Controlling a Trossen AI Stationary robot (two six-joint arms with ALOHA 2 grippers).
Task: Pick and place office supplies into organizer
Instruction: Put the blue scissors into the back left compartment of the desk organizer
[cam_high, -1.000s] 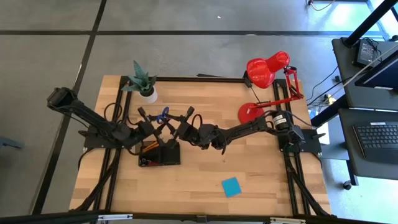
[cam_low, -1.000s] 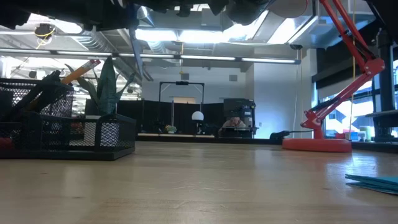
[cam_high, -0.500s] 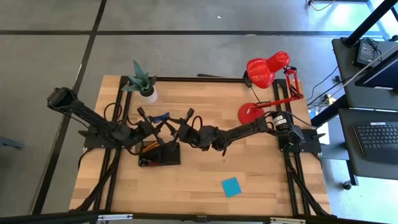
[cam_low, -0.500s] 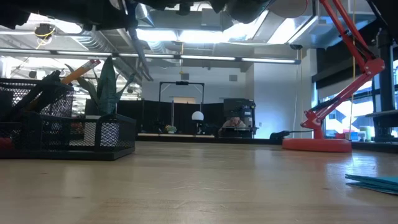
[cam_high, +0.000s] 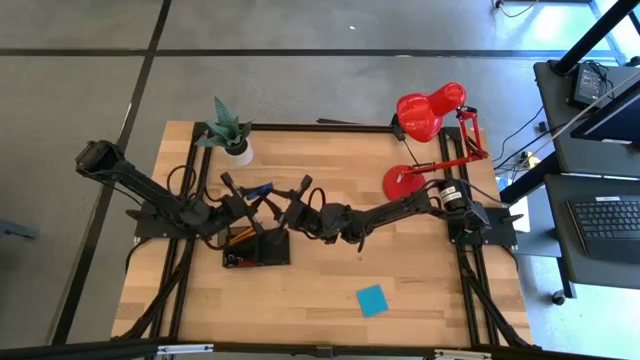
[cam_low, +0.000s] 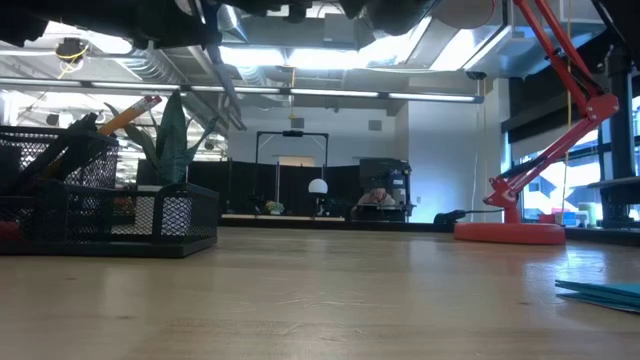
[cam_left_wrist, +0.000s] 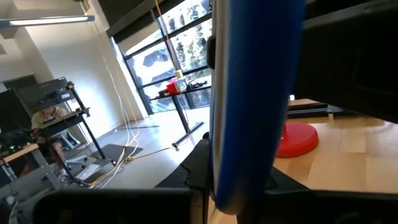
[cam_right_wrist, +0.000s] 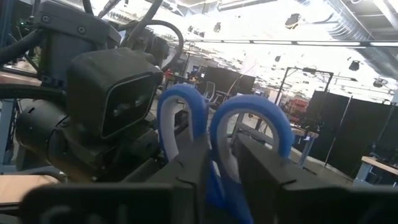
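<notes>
The blue-handled scissors (cam_high: 261, 187) hang in the air above the black mesh organizer (cam_high: 257, 250), between my two grippers. Their blades (cam_low: 222, 90) point down and slant, well clear of the organizer (cam_low: 110, 210). My left gripper (cam_high: 252, 202) comes from the table's left and is shut on the handle. My right gripper (cam_high: 284, 206) comes from the right and is slightly open around the handle. An orange pencil (cam_low: 130, 112) leans in the organizer's tall compartment. The blue sticky-note pad (cam_high: 371, 300) lies flat near the front. My left gripper pinches the scissors' blue handle (cam_left_wrist: 249, 124), which fills the middle of its wrist view. The fingers come level from the table's left. The scissors are lifted clear with the blades hanging down. My right gripper is slightly open around the handle where the two blue loops meet (cam_right_wrist: 219, 182), one finger (cam_right_wrist: 186, 168) on each side. It reaches in roughly level from the table's right. The loops (cam_right_wrist: 252, 124) stand up beyond the fingertips, facing the left arm's wrist.
A potted plant (cam_high: 230, 135) stands at the back left, close to the left arm. A red desk lamp (cam_high: 425, 125) stands at the back right, its base (cam_low: 510, 232) on the wood. Bare tabletop (cam_high: 330, 290) lies in front of the organizer and around the pad.
The scissors' blue handle has turned between the two grippers, from pointing toward the far edge to lying more across the table. The blades in the low view have shifted slightly. Both arms have kept their places.
</notes>
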